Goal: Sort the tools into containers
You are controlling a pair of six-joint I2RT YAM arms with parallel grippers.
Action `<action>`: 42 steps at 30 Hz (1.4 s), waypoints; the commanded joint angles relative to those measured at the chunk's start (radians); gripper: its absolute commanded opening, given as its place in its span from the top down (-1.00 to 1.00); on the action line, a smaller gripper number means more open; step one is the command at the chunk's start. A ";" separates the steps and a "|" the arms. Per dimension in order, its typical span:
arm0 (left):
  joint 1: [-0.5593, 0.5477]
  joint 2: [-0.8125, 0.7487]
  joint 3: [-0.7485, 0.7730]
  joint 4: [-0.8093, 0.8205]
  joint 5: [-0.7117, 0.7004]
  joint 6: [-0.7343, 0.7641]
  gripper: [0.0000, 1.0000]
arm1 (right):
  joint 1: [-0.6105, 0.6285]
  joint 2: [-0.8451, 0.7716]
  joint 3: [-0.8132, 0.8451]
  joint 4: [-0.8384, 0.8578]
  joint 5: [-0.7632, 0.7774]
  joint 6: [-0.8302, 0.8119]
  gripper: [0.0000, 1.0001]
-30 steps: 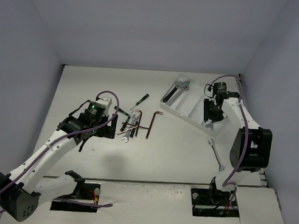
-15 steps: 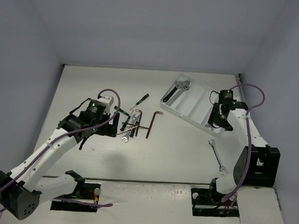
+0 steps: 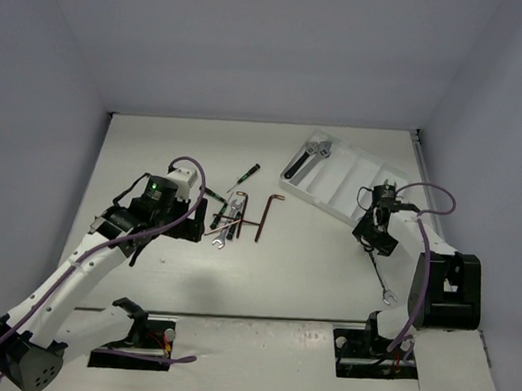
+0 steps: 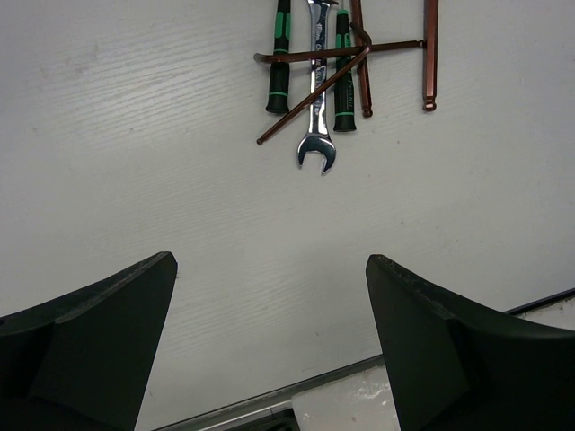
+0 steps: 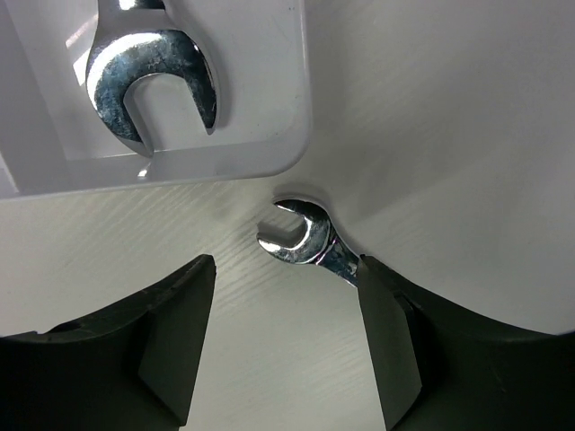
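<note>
The white tray point(image 3: 351, 180) lies at the back right with a black-handled adjustable wrench point(image 3: 302, 158) in its left compartment. In the right wrist view a silver wrench point(image 5: 153, 76) rests inside the tray's corner point(image 5: 299, 135). My right gripper point(image 5: 286, 269) is open just off that corner, low over the table. The head of a loose silver wrench point(image 5: 301, 235) lies just ahead of its tips, the shaft running under the right finger. From above, that wrench point(image 3: 380, 278) trails toward the near edge. My left gripper point(image 4: 269, 262) is open and empty, short of a pile of screwdrivers point(image 4: 278, 63), hex keys point(image 4: 314, 90) and a small wrench point(image 4: 316, 117).
A lone green-and-black screwdriver point(image 3: 244, 175) lies behind the pile, and a large hex key point(image 3: 269, 207) lies at the pile's right. The table's near edge with a dark strip point(image 4: 269, 409) shows under the left gripper. Walls close in on both sides.
My right gripper has swung from over the tray's right end down to the table beside the loose wrench, and its jaws have spread wider. The left arm has barely shifted.
</note>
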 commanded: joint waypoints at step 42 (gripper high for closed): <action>0.000 -0.043 0.020 -0.003 -0.097 0.035 -0.69 | 0.752 0.590 0.422 0.352 0.002 0.136 0.84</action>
